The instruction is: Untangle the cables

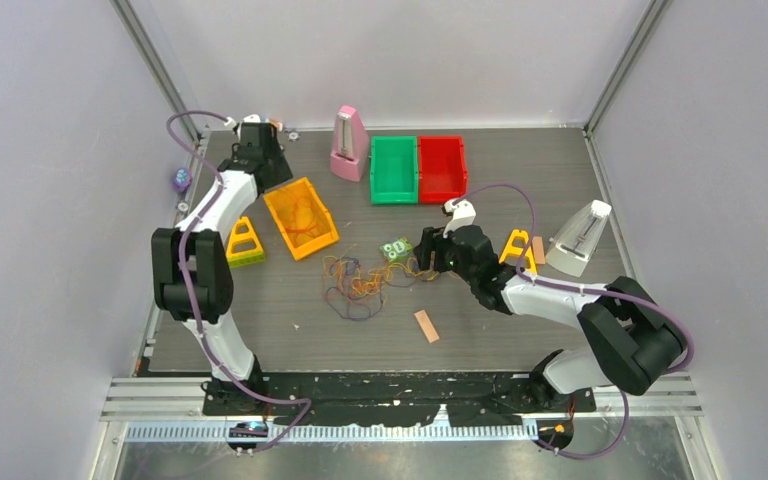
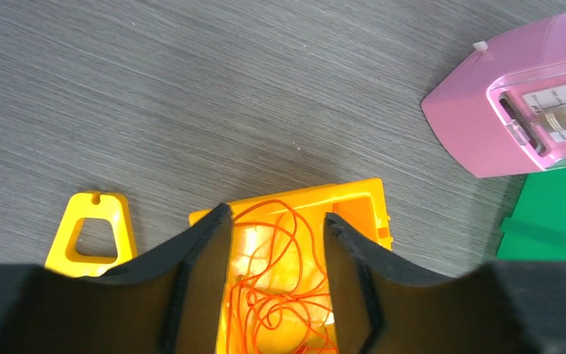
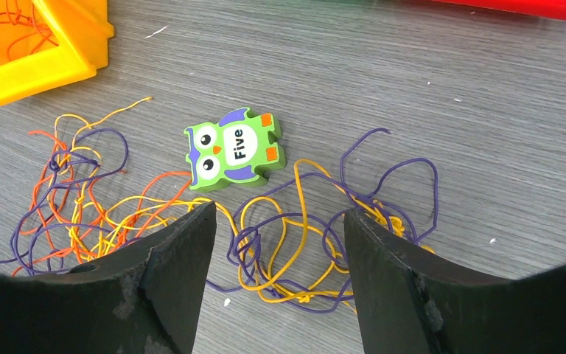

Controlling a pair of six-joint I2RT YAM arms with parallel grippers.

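Orange, yellow and purple cables (image 3: 295, 221) lie tangled on the bench (image 3: 449, 88), partly between the open right jaws, with a green owl tile (image 3: 233, 150) just beyond them. Another orange cable (image 2: 280, 295) lies in the orange bin (image 2: 361, 199) beneath the open left jaws.

**Non-task items on grey table (image 1: 560, 170)**

Along far edge: pink metronome (image 1: 348, 144), then green bin (image 1: 393, 170) touching red bin (image 1: 442, 168). Left of centre: orange bin (image 1: 287, 188), angled, beside yellow triangle frame (image 1: 245, 257). At right: second yellow frame (image 1: 510, 240), white metronome (image 1: 580, 238). Mid-table: owl puzzle piece (image 3: 233, 148) marked "Five". Nearer: tan block (image 1: 426, 325).
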